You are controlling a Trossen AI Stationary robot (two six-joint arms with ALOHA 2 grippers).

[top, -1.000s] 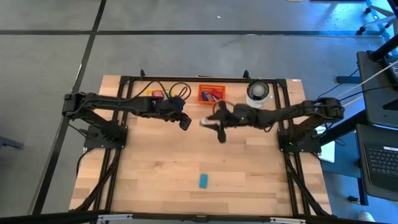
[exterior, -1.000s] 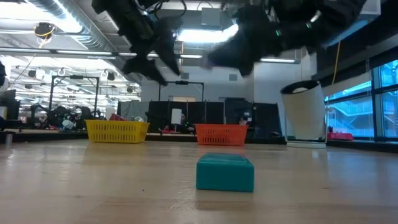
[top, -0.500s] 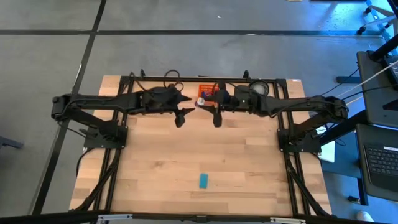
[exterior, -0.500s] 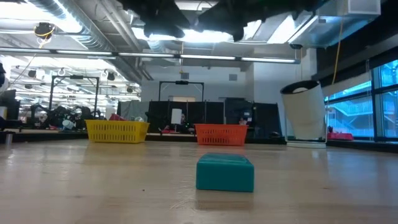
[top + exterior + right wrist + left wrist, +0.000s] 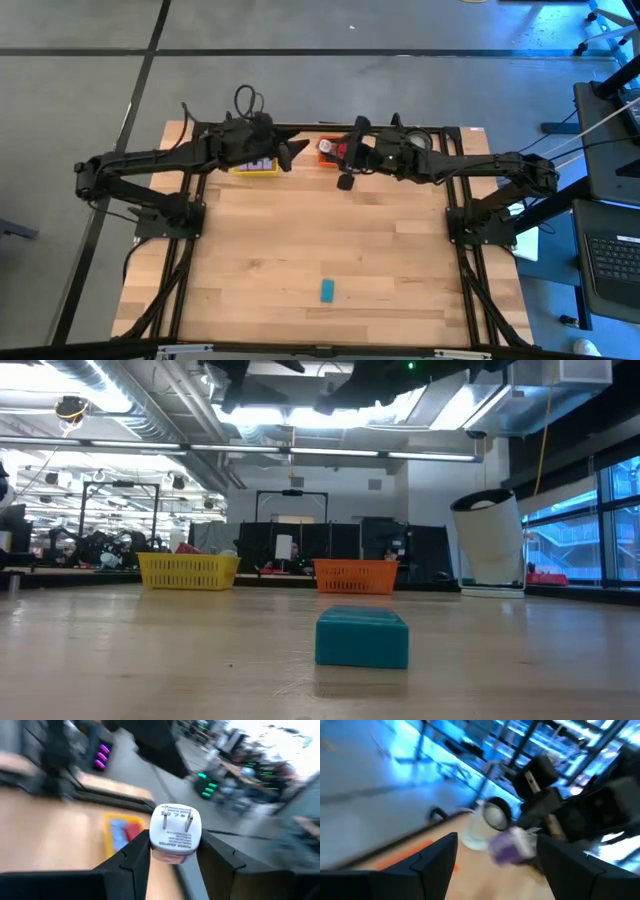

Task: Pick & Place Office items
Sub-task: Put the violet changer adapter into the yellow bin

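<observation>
Now both arms sit further up-frame: left gripper (image 5: 287, 155) jaws released by yellow tray (image 5: 254, 166); right gripper (image 5: 172, 851) grasping white plug adapter (image 5: 175, 833) beside orange tray (image 5: 333, 158).

A light wooden counter (image 5: 300, 250) stands on a grey concrete floor (image 5: 80, 80) crossed by dark lines. Beyond it, the low view shows long ceiling lights (image 5: 330, 453), exposed ducts (image 5: 150, 420), cluttered workbenches (image 5: 80, 550) and blue-lit windows (image 5: 610, 510).
</observation>
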